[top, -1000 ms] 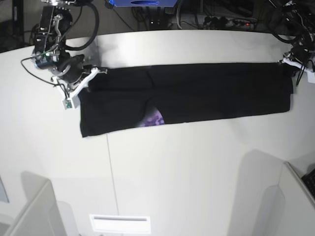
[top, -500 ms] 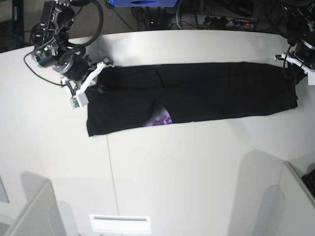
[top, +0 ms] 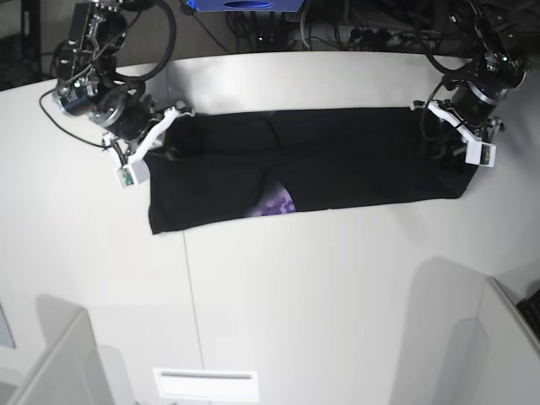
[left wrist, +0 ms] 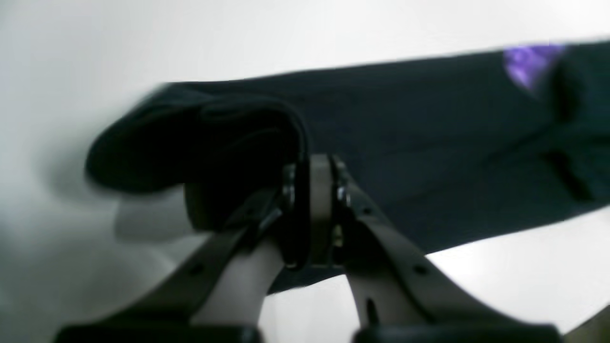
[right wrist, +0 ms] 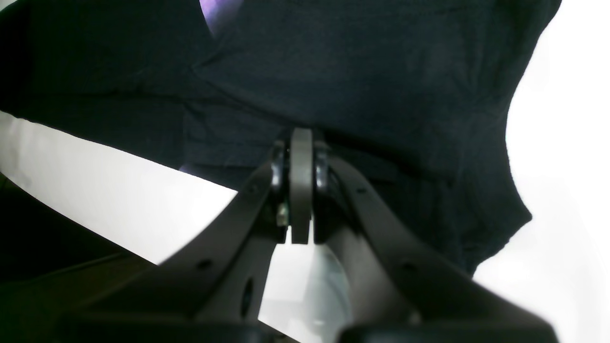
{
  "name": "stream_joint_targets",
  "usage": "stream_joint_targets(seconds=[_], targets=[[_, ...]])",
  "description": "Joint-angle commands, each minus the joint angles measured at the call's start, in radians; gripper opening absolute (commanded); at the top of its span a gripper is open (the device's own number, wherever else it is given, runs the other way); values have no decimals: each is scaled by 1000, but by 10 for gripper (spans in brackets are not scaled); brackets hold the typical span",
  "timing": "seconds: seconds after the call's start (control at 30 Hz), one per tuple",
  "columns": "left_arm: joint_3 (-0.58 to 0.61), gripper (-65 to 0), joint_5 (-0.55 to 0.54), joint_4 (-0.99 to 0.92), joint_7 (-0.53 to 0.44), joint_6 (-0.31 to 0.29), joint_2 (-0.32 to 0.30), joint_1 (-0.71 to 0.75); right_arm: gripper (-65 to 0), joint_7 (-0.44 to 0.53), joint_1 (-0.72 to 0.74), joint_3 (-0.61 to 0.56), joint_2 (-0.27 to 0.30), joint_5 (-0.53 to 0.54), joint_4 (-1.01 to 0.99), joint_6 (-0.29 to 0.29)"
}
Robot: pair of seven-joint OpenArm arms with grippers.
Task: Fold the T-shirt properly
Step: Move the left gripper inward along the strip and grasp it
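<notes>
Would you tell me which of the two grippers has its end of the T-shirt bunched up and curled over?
The left gripper, on the base view's right: the T-shirt end it pinches rolls into a bulging fold, while the right gripper's end hangs smoother.

most of the t-shirt (top: pixel 337 160)'s purple print (top: pixel 274 204) hidden under its black folds

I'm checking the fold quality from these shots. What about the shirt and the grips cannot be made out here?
- Base view: most of the T-shirt's print is folded under black cloth; only a purple patch shows.
- Left wrist view: motion blur smears the bunched shirt end, so its layers can't be counted.
- Right wrist view: the right gripper's closed jaws cover the pinched edge.
- Left wrist view: the left gripper likewise hides its pinch.
</notes>
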Motion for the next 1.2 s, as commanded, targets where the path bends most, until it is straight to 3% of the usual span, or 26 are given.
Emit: stream_joint_targets(seconds=[0.0,0.2,0.4,0.73,0.9,1.17], targets=[[25,-650,-19,19,-27,4,-12,-2,-650,20,8,4,5,19,16,6],[189,-650,-19,17,-28,86,-12,-25,-650,20,8,4,5,19,16,6],[293,-650,-21,19,-28,97,-12,-42,-650,20,10,4,10,19,14,6],[370,-650,-25,32,-28,97,-11,-42,-650,22,20,4,11,18,13,6],[421,-650,-25,38,-28,146,-11,-51,-650,22,36,4,11,18,-15,6],[441,-650,-25,37,-28,148,-11,-59,-650,22,40,4,8,18,-21,6]])
